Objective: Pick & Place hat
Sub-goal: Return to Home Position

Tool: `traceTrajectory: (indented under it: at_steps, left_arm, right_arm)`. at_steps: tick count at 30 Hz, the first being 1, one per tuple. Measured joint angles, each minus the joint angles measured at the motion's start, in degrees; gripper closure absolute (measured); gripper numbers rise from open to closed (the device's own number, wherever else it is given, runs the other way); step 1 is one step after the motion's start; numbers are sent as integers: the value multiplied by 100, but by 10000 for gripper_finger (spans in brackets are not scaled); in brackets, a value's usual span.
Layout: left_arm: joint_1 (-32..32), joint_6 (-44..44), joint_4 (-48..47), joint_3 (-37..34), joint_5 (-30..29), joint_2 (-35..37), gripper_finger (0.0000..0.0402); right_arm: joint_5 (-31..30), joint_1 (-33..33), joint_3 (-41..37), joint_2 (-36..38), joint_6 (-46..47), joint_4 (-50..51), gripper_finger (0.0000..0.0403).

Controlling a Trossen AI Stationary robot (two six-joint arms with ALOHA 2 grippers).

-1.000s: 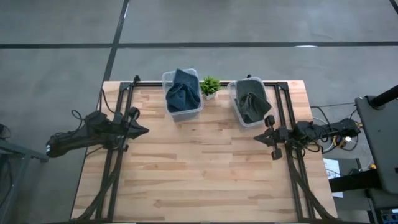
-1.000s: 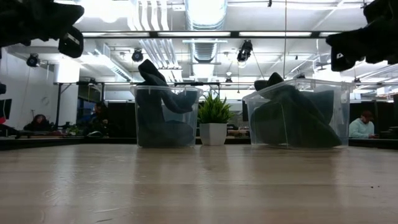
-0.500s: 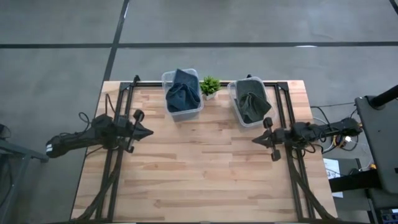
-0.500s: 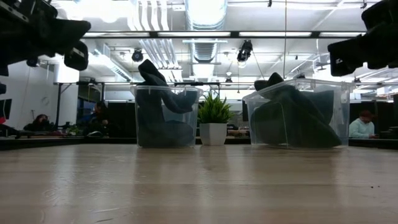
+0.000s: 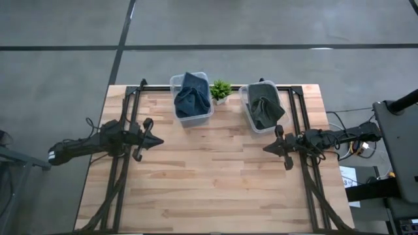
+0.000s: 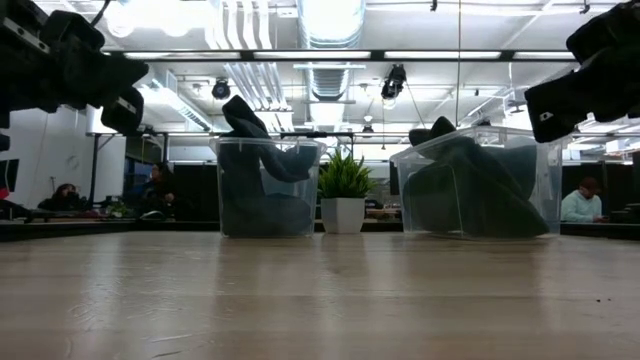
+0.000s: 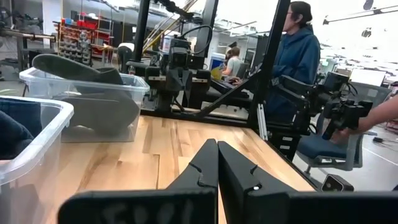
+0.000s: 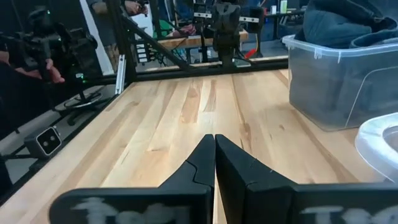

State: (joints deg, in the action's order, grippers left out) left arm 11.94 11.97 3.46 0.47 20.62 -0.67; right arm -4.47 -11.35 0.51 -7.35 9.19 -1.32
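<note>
Evidently nearly finished.
Blue caps (image 5: 191, 98) fill left bin (image 5: 174, 81), gray caps (image 5: 263, 109) right bin (image 5: 243, 91); my left tool (image 5: 157, 139) and right tool (image 5: 266, 149) hover pinched together; only homing remains.

Quick headcount from my end: one tabletop (image 5: 209, 189) with two clear bins on it, the left bin (image 5: 196, 121) around 11 o'clock and the right bin (image 5: 243, 98) around 1. One potted plant (image 5: 221, 90) sits at 12, between them. There's more than one gray cap (image 5: 263, 109) in the right bin. The blue cap pile (image 5: 191, 96) fills the left one, and I can't tell how many are in there. Two pincers of mine: left pincer (image 5: 160, 139) at 9, right pincer (image 5: 264, 149) at 3.
</note>
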Motion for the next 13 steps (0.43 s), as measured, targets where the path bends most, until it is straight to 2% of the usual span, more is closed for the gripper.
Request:
traceTrajectory:
  at_steps: [13]
  left_arm:
    - [0, 170, -29, -7, 2, -11, 400]
  right_arm:
    - [0, 0, 0, 7, -15, -4, 394]
